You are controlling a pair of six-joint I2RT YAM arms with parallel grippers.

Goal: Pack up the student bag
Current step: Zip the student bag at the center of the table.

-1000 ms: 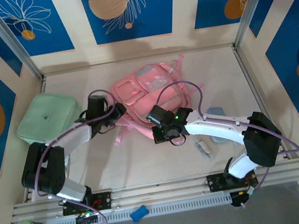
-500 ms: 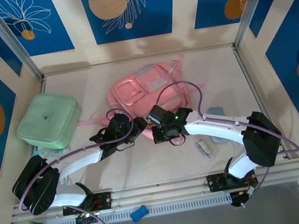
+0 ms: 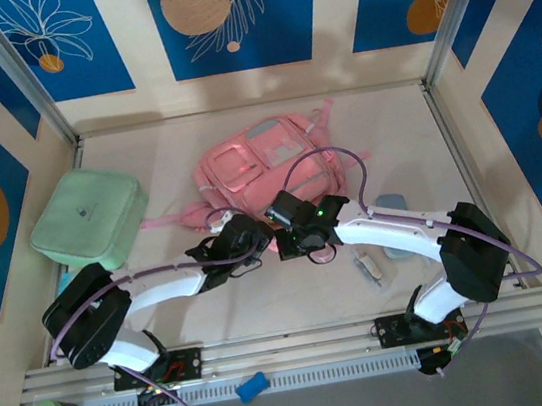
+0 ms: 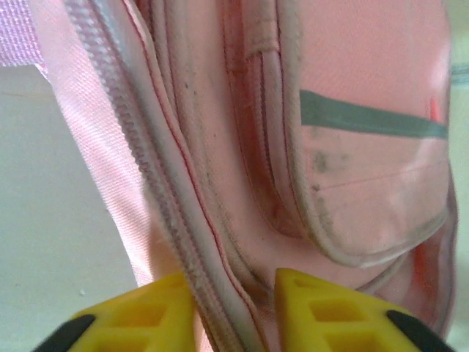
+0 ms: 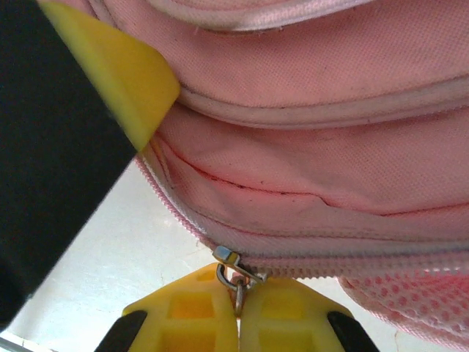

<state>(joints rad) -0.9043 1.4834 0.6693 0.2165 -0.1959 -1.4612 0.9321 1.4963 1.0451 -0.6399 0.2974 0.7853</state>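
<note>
Pink student bag (image 3: 262,156), zipper pull (image 5: 233,268) pinched by right claw (image 5: 237,295).

Close in on the student bag (image 4: 352,88): pink woven cloth, matt, a little grubby. Its zip (image 4: 150,191) shows pale, plastic-looking teeth on cloth tape. The zip pull (image 5: 233,271) glints, bare metal. There's open pink mesh (image 5: 410,293) too. The fingers (image 5: 183,323) of the right gripper (image 5: 236,290) are smooth yellow plastic, and the table (image 5: 102,249) is pale and matt.

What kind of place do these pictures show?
Probably a robot test booth: two arms bolted to a metal rail, on a table walled by printed blue panels.
</note>
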